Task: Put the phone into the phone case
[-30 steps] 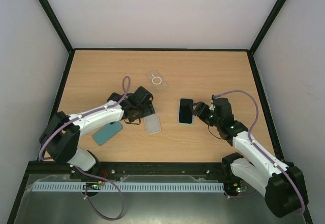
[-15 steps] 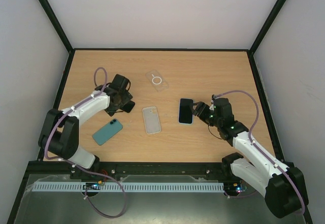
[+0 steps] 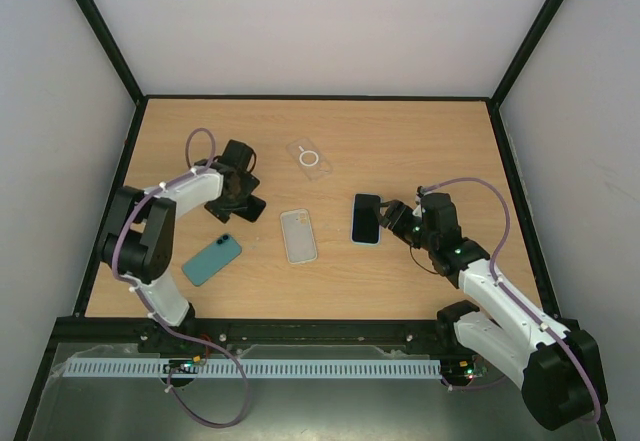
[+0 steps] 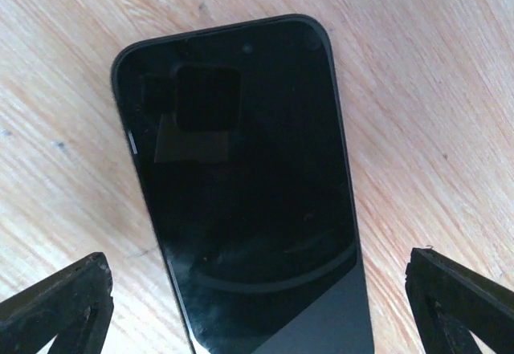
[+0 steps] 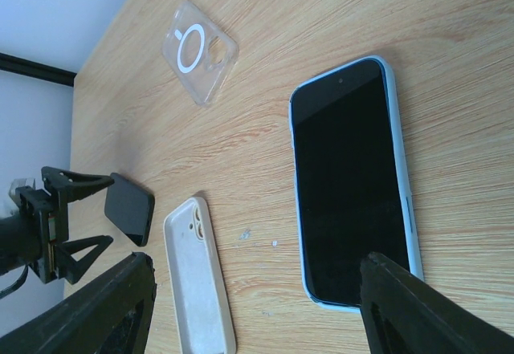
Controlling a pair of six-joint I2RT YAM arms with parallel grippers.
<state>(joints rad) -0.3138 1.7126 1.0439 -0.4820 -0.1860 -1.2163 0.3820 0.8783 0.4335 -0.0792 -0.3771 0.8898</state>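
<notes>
A black phone (image 4: 241, 185) lies screen up on the wooden table, and in the top view (image 3: 252, 209) it sits at the left. My left gripper (image 3: 237, 197) is open and low over it, one finger on each side of the phone's near end (image 4: 257, 314). A beige phone case (image 3: 298, 235) lies open side up at the middle. A phone with a light-blue edge (image 3: 366, 218) lies screen up to its right. My right gripper (image 3: 393, 222) is open and empty just right of that phone (image 5: 353, 181). The beige case (image 5: 201, 282) also shows in the right wrist view.
A clear case with a white ring (image 3: 309, 157) lies further back at the middle, also in the right wrist view (image 5: 199, 51). A teal phone-shaped item (image 3: 212, 260) lies at the front left. Black frame rails edge the table (image 3: 330, 301).
My left arm has swung left, from over the beige case to the black phone, and has settled lower over it. The beige case stays put. The right arm has not moved.
</notes>
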